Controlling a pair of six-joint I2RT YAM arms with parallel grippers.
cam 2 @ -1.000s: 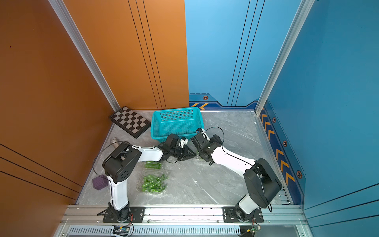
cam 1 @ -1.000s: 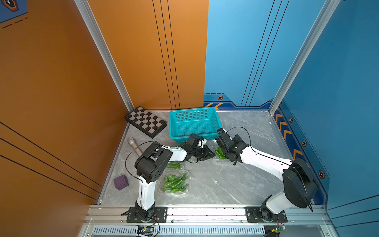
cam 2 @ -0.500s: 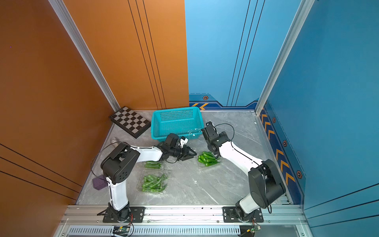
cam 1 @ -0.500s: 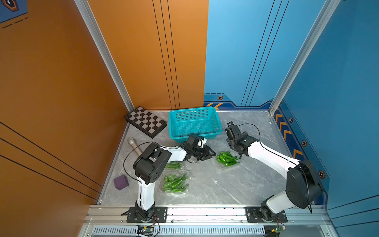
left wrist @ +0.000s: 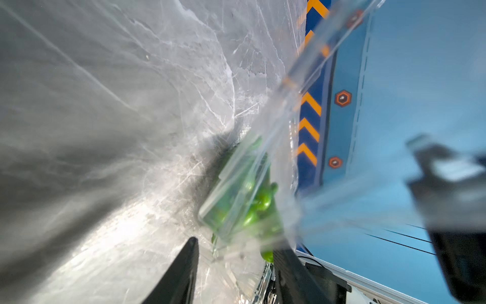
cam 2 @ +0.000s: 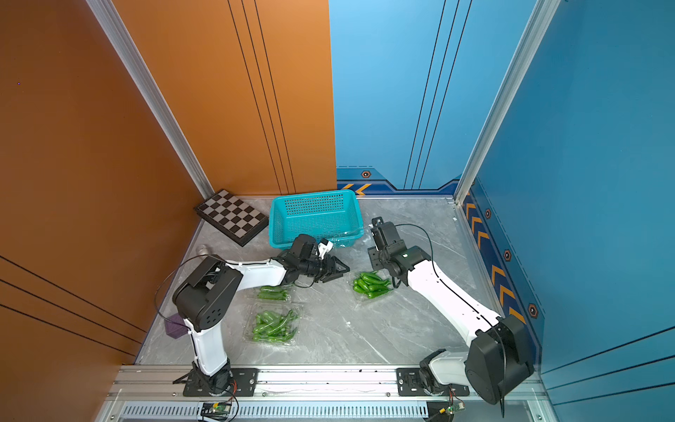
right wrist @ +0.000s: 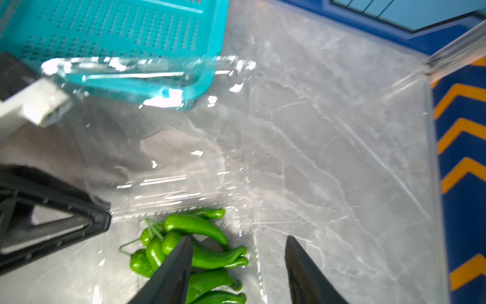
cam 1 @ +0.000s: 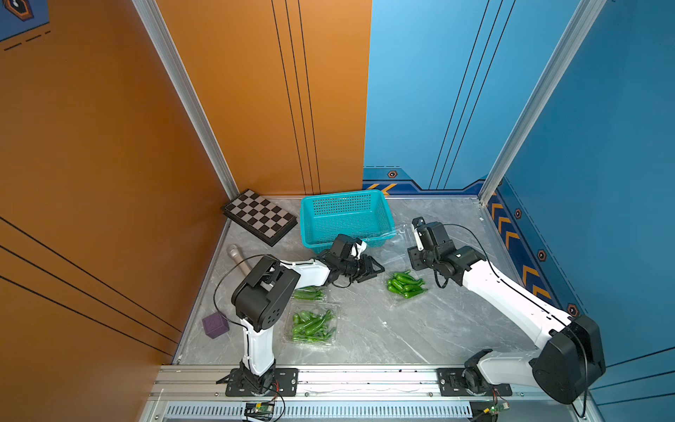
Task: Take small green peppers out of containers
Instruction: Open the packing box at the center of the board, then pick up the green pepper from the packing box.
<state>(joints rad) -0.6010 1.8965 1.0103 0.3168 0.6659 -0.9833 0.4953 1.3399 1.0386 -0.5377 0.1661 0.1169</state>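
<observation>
Green peppers (cam 1: 404, 285), orange wall chevrons (cam 1: 510, 236)

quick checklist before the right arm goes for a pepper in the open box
1. Box lid folded back: ok.
2. Peppers exposed, reachable from above: ok.
3. Right gripper jaws apart and empty: ok.
4. Right gripper centred on a pepper: not ok; the pile sits behind one jaw, and bare table shows between them.
5. Left gripper clear of the box: cannot tell; jaws apart, but the clear rim is right at them.
</observation>
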